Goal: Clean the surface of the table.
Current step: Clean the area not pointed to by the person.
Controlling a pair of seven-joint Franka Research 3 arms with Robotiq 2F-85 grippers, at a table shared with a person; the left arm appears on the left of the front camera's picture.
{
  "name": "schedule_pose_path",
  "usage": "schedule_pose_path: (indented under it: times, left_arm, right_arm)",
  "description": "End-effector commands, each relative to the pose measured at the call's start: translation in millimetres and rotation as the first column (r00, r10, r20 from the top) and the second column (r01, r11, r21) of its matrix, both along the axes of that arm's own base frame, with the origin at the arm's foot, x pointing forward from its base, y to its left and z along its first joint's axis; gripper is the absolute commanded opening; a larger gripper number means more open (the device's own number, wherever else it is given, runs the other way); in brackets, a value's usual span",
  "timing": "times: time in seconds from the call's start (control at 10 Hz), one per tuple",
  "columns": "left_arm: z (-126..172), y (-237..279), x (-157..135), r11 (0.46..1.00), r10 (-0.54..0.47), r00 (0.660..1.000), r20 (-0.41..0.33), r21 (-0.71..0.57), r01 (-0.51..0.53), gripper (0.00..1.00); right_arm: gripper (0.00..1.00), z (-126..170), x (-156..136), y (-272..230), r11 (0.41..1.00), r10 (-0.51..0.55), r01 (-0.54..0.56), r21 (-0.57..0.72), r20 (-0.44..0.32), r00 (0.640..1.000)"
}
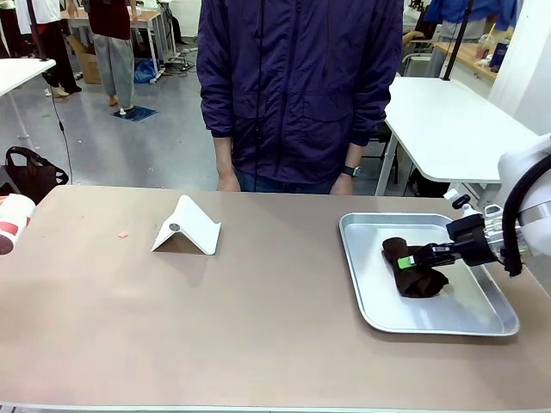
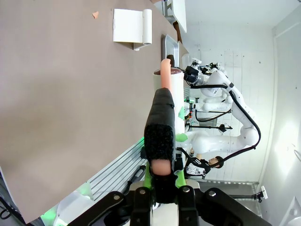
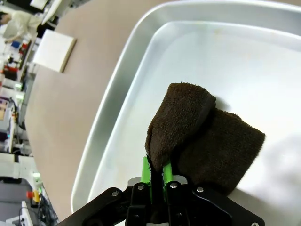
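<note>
The bench [image 1: 275, 344] runs right across the front view, brownish top with a thin pale edge along the near side, and most of it lies bare. Over on the right, a silver tray [image 1: 465, 314] sits flat on it, close to the right end, its long sides angled a little to the bench edge. Inside the tray lies a dark brown cloth [image 1: 417, 280], folded and bunched, and the right jaws are clamped on it: in the right wrist view the green pads pinch a folded edge of the cloth, while the rest of it rests on the tray floor. The right arm [image 1: 527, 194] comes in low from the right edge, over the tray's far right corner. Across to the left end, a roller tool [image 1: 10, 222] with a white head and red bands pokes in at the bench's left edge. The left wrist view shows the left jaws closed tight on its black-sleeved handle [image 2: 160, 136], with the pink stem leading up to the white head. Between the two sits a white folded stand [image 1: 188, 228], tent-shaped, toward the far side and left of centre. A small pink scrap [image 1: 123, 234] lies just left of it, apart from it. There is a wide open stretch from stand to tray, and the whole near half is free. A person [image 1: 297, 86] in a dark jacket stands at the far edge, around the middle.
</note>
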State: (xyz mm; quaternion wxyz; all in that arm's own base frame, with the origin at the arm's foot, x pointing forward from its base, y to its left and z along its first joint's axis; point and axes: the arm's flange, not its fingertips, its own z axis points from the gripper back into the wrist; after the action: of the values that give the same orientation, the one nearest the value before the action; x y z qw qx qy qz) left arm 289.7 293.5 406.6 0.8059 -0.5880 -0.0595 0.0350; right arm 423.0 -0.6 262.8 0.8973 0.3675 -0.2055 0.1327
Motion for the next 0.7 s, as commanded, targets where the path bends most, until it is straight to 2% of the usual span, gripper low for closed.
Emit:
schedule_pose_path:
  times: [0.0, 0.4, 0.6]
  left_arm:
    - [4, -3, -1, 1.000, 0.016, 1.000, -0.002, -0.008, -0.016, 0.20]
    - [4, -3, -1, 1.000, 0.016, 1.000, -0.002, -0.008, -0.016, 0.20]
    - [4, -3, -1, 1.000, 0.016, 1.000, -0.002, -0.008, -0.016, 0.20]
  right_arm:
    - [0.11, -4, 3, -19, 0.995, -0.097, 0.097, -0.029, 0.012, 0.995]
    - [0.11, 5, -1, -69, 0.975, -0.223, 0.223, 0.011, 0.021, 0.975]
    - [0.11, 15, -10, -80, 0.970, -0.223, 0.220, 0.103, 0.019, 0.975]
